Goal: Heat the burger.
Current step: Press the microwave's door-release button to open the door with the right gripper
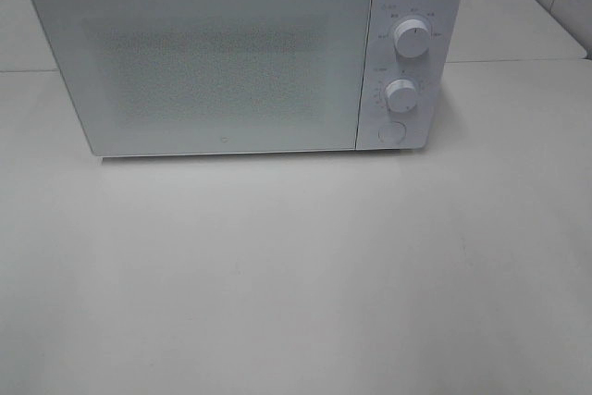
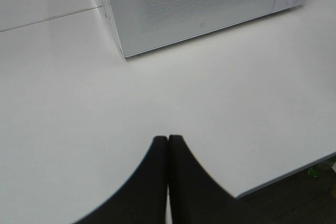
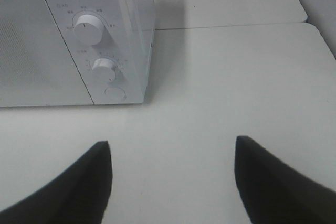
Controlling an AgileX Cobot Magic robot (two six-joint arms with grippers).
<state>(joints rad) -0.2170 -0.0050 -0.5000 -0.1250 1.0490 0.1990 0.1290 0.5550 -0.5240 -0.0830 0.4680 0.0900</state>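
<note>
One counter (image 1: pixel 296 302): white and smooth. A hard push on the oven front could slide the whole box toward the far side.
Microwave (image 1: pixel 245 53): stands at the far side, square to the near edge, controls on its right. Running it empty is the main hazard.
Door (image 1: pixel 199 62): shut, with a speckled window I cannot see through.
Burger: not visible in any view. It may sit behind that door, but I cannot tell. Checking means opening the door first.
Right end effector (image 3: pixel 172 142): released, jaws wide, nothing between them, on the near side of the control panel. It must narrow a lot to grip a knob, and an off-centre close would slip.
Left end effector (image 2: pixel 168 139): clenched on nothing, fingers pressed together, high over the counter on the near left of the oven. It can poke but cannot grasp.
Upper dial (image 1: pixel 411 39): a careless twist could change the power setting.
Lower dial (image 1: pixel 401 96): overturning it would mean too long a heat.
Button (image 1: pixel 392 132): just below the lower dial. A missed press would knock that dial.
In the way: only the shut door. Nothing else shows between the end effectors and the panel.
</note>
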